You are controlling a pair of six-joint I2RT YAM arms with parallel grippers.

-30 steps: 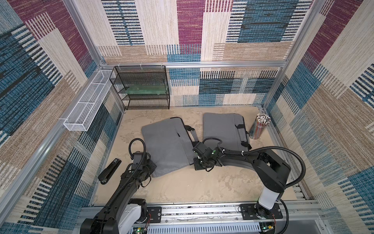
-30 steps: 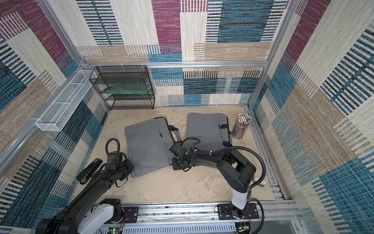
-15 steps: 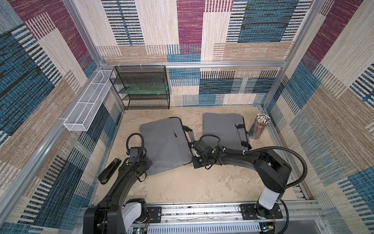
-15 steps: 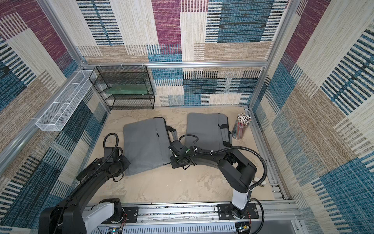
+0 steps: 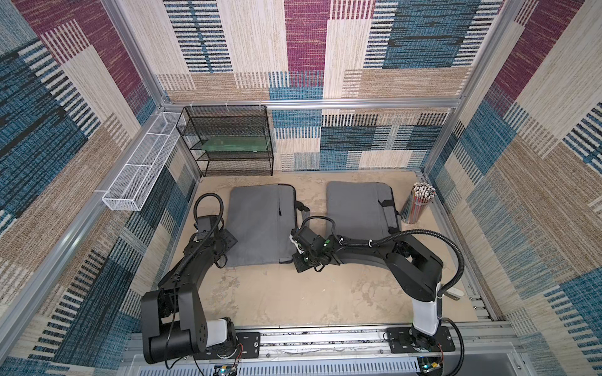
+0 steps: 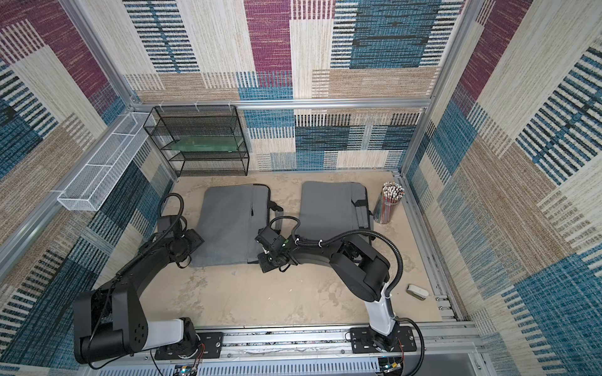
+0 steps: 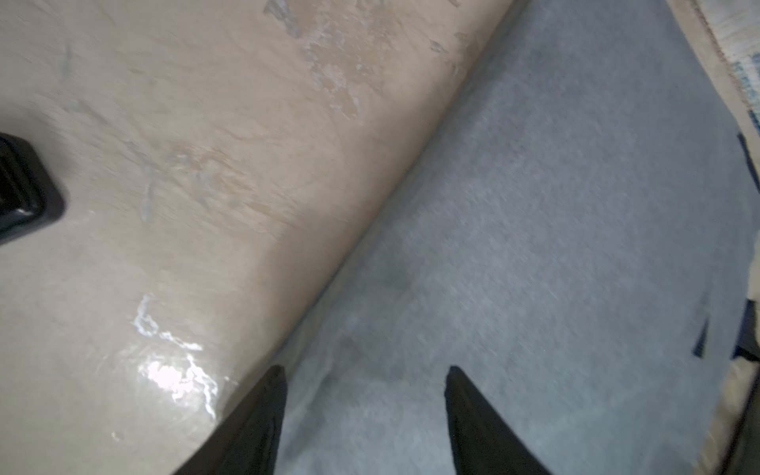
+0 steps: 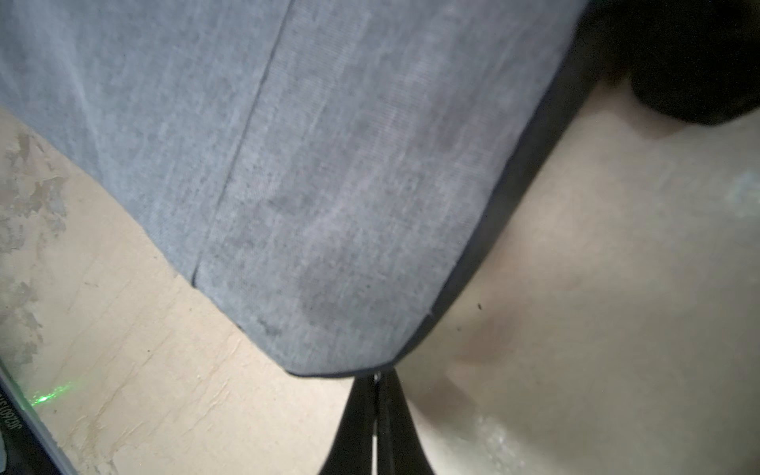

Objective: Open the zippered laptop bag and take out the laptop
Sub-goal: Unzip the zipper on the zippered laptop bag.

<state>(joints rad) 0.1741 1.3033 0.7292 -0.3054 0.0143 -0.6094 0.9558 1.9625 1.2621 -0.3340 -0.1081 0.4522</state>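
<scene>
Laptop bag [image 5: 260,224], left hand [image 7: 364,370] open above, right hand [image 8: 376,380] pinched shut at corner, lettering [image 8: 10,411] seemingly too blurred

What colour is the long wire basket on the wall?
The wire basket is white, best in a top view.

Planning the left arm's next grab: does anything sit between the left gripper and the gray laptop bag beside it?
Nothing visible does. The open left gripper is over the edge of the laptop bag, with only bare fabric below it. A black object lies off to one side, clear of that gap.
</scene>
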